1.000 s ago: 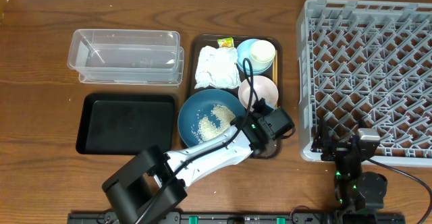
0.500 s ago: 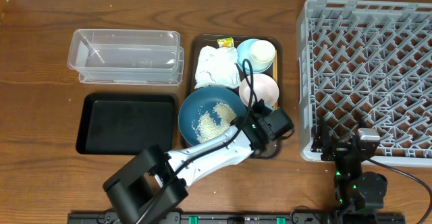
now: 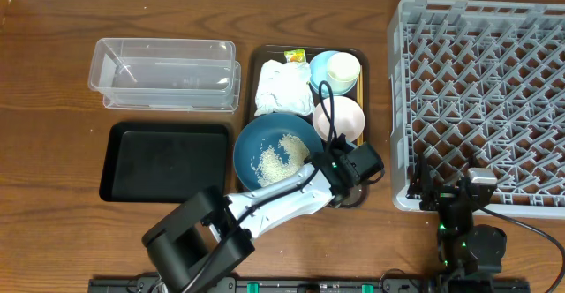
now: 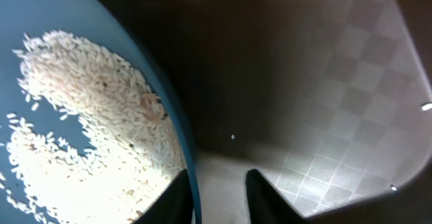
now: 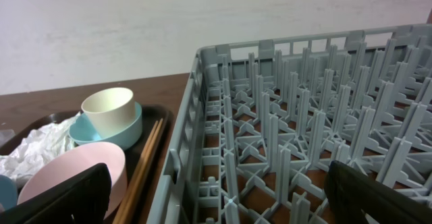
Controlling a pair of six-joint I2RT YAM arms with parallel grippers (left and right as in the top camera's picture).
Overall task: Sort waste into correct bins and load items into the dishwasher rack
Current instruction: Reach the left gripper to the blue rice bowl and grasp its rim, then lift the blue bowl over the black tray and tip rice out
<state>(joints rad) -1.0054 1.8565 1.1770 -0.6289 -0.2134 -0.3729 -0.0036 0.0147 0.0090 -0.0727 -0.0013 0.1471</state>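
The blue plate [image 3: 265,141] with white rice [image 3: 281,156] lies at the front of the brown serving tray [image 3: 361,62]. My left gripper [image 3: 338,175] is at the plate's right rim. In the left wrist view its open fingers [image 4: 219,198] straddle the plate rim [image 4: 192,183], next to the rice [image 4: 81,136]. The napkin [image 3: 281,88], wrapper [image 3: 296,56], light-blue bowl [image 3: 323,66] holding the white cup [image 3: 343,67], a pale bowl [image 3: 339,116] and the chopsticks [image 5: 145,160] are on the tray. My right gripper [image 5: 223,207] is open and empty at the rack's [image 3: 485,99] front left corner.
The clear tub [image 3: 163,72] stands at the back left, with the black tray [image 3: 163,161] in front of it. Both hold nothing. The rack fills the right side of the table, and its wall stands close to the serving tray's right edge.
My left gripper has crept slightly forward at the plate's rim, and the plate and pale bowl have shifted a little toward the back. The right arm has not moved.
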